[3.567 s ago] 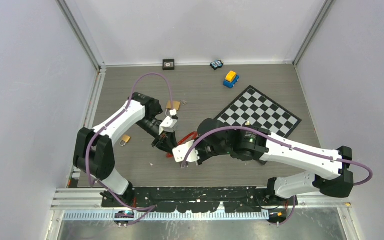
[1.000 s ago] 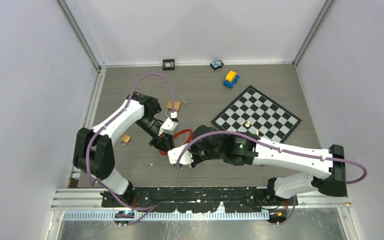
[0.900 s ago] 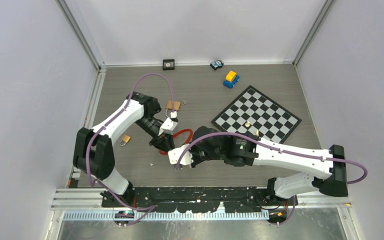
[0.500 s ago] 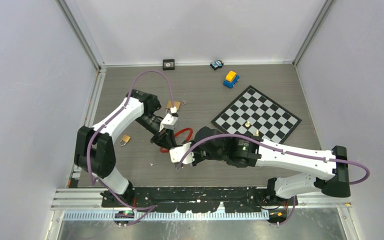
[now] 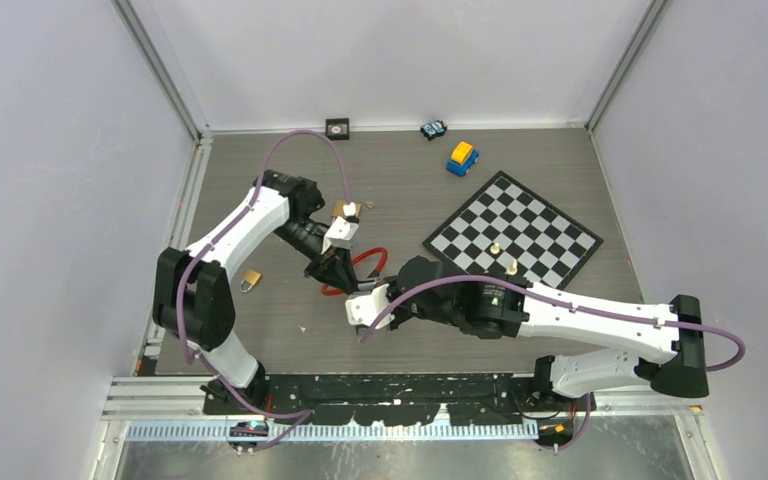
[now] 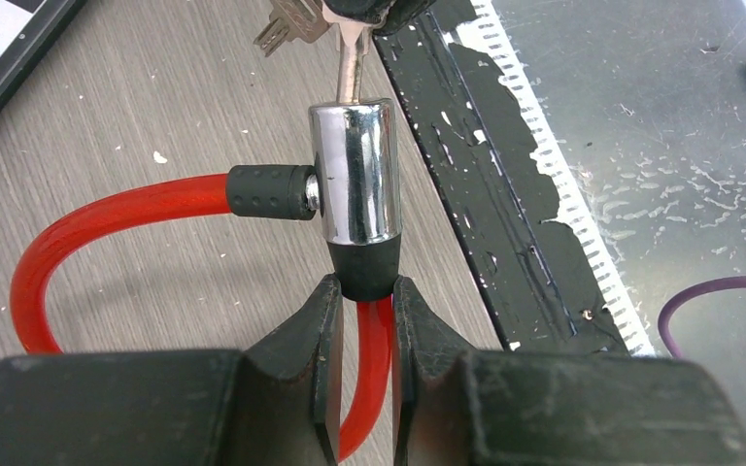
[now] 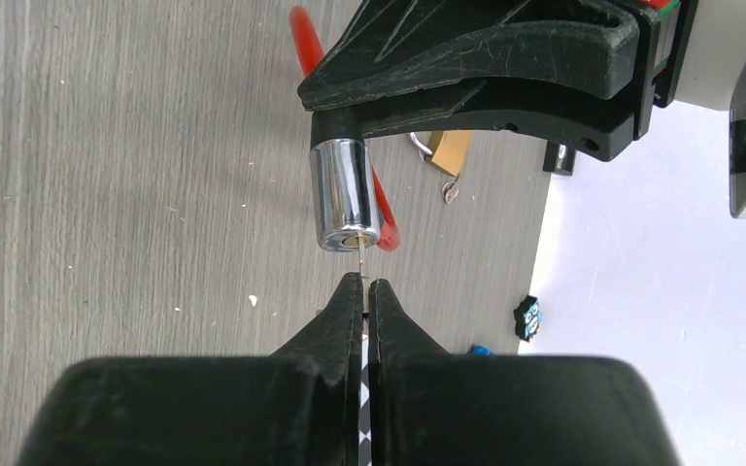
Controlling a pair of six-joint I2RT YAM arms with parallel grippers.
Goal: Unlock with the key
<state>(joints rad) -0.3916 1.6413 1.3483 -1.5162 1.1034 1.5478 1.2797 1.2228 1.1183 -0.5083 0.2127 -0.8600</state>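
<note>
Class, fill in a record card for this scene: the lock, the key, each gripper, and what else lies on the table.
Lock: red cable lock with a chrome cylinder
Key: key, blade tip at the keyhole in the cylinder's end
Left arm: left gripper shut on the lock's black collar
Right arm: right gripper shut on the key
Elsewhere on table: chessboard, toy car, brass padlock

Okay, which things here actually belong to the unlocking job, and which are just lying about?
In use: red cable lock, key at the keyhole in its chrome cylinder, left gripper shut on the lock, right gripper shut on the key.

Lying about: chessboard, yellow and blue toy car, small dark toy, black square box, brass padlock, second brass padlock farther back.
</note>
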